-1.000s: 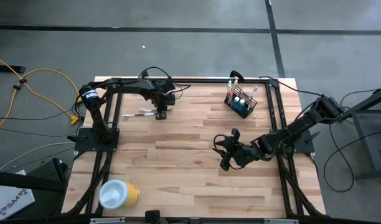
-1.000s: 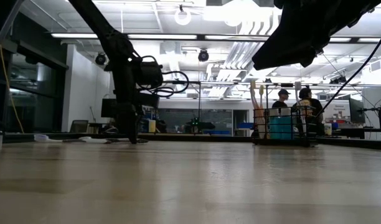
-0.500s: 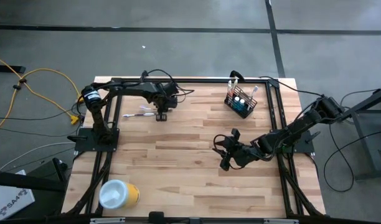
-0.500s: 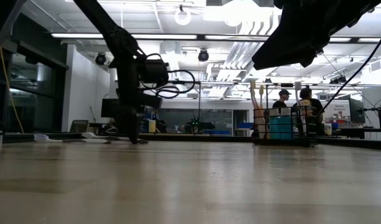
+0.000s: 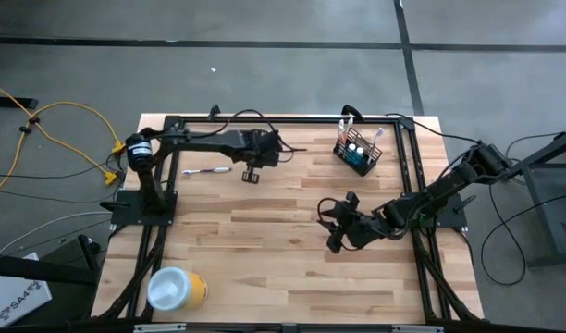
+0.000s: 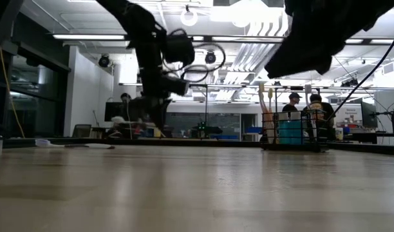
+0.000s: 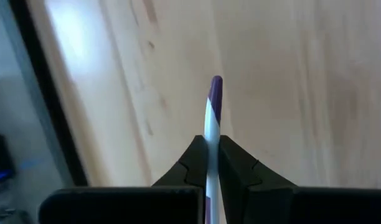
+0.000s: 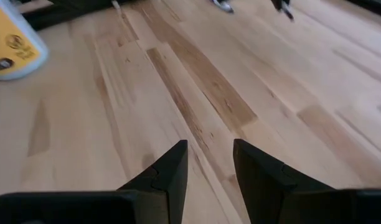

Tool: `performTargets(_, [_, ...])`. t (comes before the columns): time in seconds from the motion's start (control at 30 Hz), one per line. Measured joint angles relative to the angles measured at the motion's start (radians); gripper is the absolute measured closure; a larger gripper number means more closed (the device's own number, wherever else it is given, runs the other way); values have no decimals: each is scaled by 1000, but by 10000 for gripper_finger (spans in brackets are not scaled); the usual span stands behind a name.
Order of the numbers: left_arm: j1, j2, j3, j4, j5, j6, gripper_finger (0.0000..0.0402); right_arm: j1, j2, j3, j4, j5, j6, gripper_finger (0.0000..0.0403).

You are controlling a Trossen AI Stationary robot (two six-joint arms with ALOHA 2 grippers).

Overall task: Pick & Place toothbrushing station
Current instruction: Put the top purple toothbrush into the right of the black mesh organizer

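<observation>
The left gripper (image 7: 212, 163) pinches a thin purple-and-white toothbrush (image 7: 213, 109) (handle poking forward), the black wire-mesh holder (image 5: 358, 151) well beyond; right gripper (image 8: 209, 165) idles open, holding nothing.

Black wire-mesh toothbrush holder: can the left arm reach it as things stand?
Probably yes. The left gripper, shut on a purple-and-white toothbrush, has only bare wooden table between it and the black wire-mesh holder.

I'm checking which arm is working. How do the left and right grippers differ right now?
The left gripper is shut on a purple-and-white toothbrush; the right gripper is open and holds nothing. The left gripper is raised off the table near its far edge; the right gripper hangs nearer the table's middle. Both have two dark fingers.
</observation>
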Motion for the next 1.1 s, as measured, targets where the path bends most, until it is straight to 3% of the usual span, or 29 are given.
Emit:
performTargets(0.27, [-158,-87,3,5,-135,-3,394,36,0,0,-155,3,162,283])
performTargets(0.7, [-541,-122,4,112,-490,102,394,73,0,0,-127,4,189,283])
performTargets(1.1, [-791,-114,5,362,-591,344,394,72,0,0,-22,2,214,283])
